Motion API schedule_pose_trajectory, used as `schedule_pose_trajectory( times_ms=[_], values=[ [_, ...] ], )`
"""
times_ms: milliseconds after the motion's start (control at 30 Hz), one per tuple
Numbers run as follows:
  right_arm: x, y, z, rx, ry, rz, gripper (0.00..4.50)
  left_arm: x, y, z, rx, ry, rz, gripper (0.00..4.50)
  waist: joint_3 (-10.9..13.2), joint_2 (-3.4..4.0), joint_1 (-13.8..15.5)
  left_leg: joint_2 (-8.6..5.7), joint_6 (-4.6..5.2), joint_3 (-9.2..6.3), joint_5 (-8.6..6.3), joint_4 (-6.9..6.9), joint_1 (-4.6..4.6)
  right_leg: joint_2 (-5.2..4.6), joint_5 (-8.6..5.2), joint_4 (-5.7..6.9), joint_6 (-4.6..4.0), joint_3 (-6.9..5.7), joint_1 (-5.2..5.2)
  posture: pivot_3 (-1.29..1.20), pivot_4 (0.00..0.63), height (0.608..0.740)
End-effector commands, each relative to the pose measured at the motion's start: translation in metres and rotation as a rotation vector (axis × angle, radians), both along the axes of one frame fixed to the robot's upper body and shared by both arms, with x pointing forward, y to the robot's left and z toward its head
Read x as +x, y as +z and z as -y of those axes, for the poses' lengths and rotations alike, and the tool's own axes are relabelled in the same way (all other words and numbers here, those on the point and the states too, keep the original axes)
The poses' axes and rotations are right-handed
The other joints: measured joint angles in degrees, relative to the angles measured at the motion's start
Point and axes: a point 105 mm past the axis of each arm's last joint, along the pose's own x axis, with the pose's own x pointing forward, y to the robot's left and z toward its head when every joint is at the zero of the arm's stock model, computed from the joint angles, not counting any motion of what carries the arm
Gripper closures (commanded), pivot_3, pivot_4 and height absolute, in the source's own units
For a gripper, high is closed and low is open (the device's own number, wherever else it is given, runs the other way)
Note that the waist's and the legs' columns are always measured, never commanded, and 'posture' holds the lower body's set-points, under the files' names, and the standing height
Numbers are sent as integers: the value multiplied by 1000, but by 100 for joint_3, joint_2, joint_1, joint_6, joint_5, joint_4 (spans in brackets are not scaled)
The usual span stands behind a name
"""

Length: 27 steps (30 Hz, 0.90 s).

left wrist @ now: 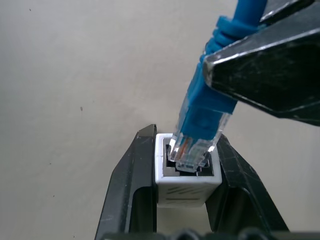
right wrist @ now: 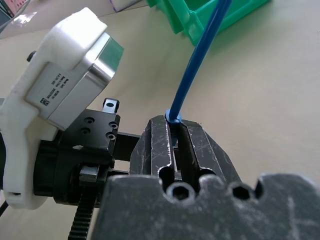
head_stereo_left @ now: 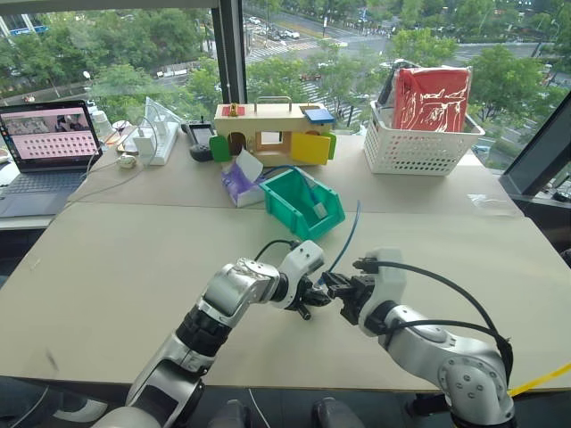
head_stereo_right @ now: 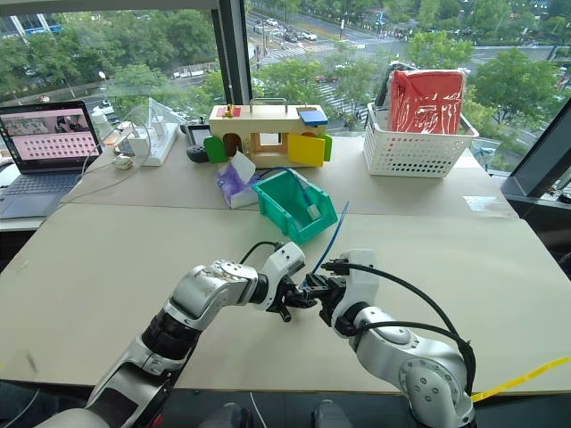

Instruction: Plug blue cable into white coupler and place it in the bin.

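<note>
The robot's two hands meet above the near middle of the pale beige counter (head_stereo_left: 134, 259). The left hand (left wrist: 187, 165) pinches the small white cube-shaped plastic coupler (left wrist: 187, 182) between its two black fingers (left wrist: 132, 185), with the dark socket opening facing outward. The right hand (right wrist: 175, 131) has its fingers pressed together on the thin bright-blue cable (right wrist: 197, 55), gripping it just behind the clear plug (left wrist: 195, 147). In the left wrist view the tip of the plug sits tilted at the mouth of the socket, touching its rim, with most of the plug body outside. From the right hand the blue cable rises and arcs toward the far side, over the counter, in the direction of the small teal-green plastic bin with a cut-away front (head_stereo_left: 290, 198), which stands farther back near the middle of the counter, well apart from the hands. Just left of the bin lies a crumpled purple and white packet (head_stereo_left: 239, 181). Beyond it stands a wooden toy box with coloured flaps (head_stereo_left: 272, 134). At the far right is a white lattice basket (head_stereo_left: 415, 147) holding a red bag (head_stereo_left: 433, 98), and at the far left an open laptop (head_stereo_left: 45, 152)
</note>
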Motion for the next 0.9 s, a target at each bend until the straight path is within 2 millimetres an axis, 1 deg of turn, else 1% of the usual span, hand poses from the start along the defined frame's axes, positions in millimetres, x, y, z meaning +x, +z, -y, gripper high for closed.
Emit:
schedule_pose_trajectory(
  times_ms=[33,267,500,567,633,700,800,900],
  values=[
    [-17,-19,-18,-41,128,-89,4500,6,20,5,-31,15,40,3787,0,0,-2,-1,0,0,0,0,0,0,0,0,0,0,0,0,150,732],
    [-22,-31,-21,-43,171,-147,4500,1,25,9,-40,5,44,3787,0,0,-4,-2,0,-1,0,0,0,0,0,0,1,0,0,0,150,732],
    [-32,-65,-12,-113,195,-250,4500,-5,22,6,-38,21,27,3787,-3,-3,8,-4,0,-3,0,0,1,-1,-1,0,2,0,2,0,150,732],
    [-35,-71,-12,-121,205,-264,4500,-6,22,5,-36,22,24,3787,-10,-4,15,-5,0,-5,0,0,2,-1,-2,0,3,-1,4,0,150,732],
    [-38,-78,-11,-133,216,-281,4500,-7,21,4,-33,23,20,3787,-13,-9,29,-7,0,-7,-1,-2,19,-3,-7,-3,7,-1,23,0,150,732],
    [-40,-85,-11,-157,229,-296,4500,-9,20,3,-28,24,16,3787,-20,-14,24,-9,0,-11,-2,-8,45,-3,-32,-12,36,-3,51,0,150,732],
    [-44,-93,-10,-184,248,-313,4500,-10,19,1,-22,26,10,3787,-43,-25,23,-7,0,-13,-2,-14,63,-3,-53,-11,6,-4,63,0,150,732],
    [-51,-105,-8,-227,271,-341,4500,-12,18,-1,-16,27,6,3787,-88,-32,11,-7,-1,-17,-3,-17,66,-3,-56,-12,3,-4,64,0,150,732]
  ],
)
